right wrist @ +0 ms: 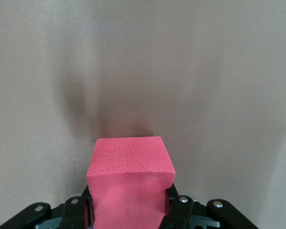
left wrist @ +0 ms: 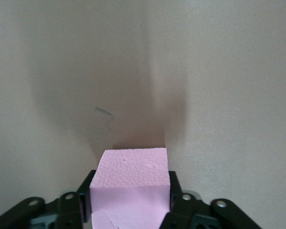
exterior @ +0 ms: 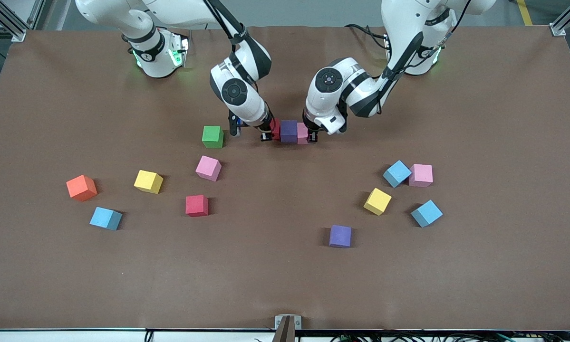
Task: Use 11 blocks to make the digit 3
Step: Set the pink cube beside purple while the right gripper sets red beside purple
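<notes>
Row in progress: upper centre of the front view, three blocks side by side on the worktop: red block, purple block, pink block. The purple one touches both neighbours.
Right end effector: low at the row's end toward the right arm, clenched on the red block, which fills the lower centre of the right wrist view.
Left end effector: low at the row's end toward the left arm. The pink block sits in it in the left wrist view; whether it is gripped or released cannot be told.
Obstruction: both arms' wrists crowd over the row and hide part of the red and pink blocks from the front camera.
Nearest loose item: green block, just beside the right end effector, toward the right arm's end.
Loose group, right arm's end: second pink block, yellow block, second red block, light blue block, all apart, in the middle band of the frame.
Other item: orange cube, beside the yellow block.
Loose group, left arm's end: second light blue block touching third pink block; second yellow block and third light blue block nearer the camera.
Lowest item: second purple block, alone, lower centre of the frame.
</notes>
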`<move>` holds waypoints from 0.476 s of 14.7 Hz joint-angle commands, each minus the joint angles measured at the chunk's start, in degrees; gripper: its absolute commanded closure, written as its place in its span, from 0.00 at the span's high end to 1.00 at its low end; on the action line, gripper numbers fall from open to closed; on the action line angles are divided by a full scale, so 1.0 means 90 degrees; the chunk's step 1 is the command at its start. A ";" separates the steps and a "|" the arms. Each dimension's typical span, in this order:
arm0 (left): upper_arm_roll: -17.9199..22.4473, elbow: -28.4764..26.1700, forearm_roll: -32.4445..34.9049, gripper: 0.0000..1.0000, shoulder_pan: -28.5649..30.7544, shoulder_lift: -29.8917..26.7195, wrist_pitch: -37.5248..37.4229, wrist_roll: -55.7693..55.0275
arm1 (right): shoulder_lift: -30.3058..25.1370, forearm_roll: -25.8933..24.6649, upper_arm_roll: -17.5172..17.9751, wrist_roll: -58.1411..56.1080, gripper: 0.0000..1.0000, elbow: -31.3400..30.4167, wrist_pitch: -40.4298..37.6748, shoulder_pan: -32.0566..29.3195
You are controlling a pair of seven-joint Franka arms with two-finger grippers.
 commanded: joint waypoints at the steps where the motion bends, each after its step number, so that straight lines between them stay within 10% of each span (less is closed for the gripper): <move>1: -0.0021 0.0084 -0.0087 1.00 -0.0097 0.0041 0.0008 -0.0013 | 0.0039 0.0224 -0.0022 0.0045 0.02 -0.0017 0.0174 0.0070; 5: -0.0137 0.0103 -0.0048 1.00 -0.0077 -0.0222 -0.0225 0.0065 | 0.0039 0.0283 -0.0022 0.0045 0.03 -0.0017 0.0183 0.0070; 6: -0.0177 0.0132 -0.0038 1.00 -0.0058 -0.0319 -0.0400 0.0056 | 0.0039 0.0283 -0.0032 0.0054 0.38 -0.0017 0.0154 0.0070; 7: -0.0187 0.0171 -0.0029 1.00 -0.0058 -0.0485 -0.0634 0.0065 | 0.0049 0.0273 -0.0032 0.0103 0.96 -0.0027 0.0086 0.0060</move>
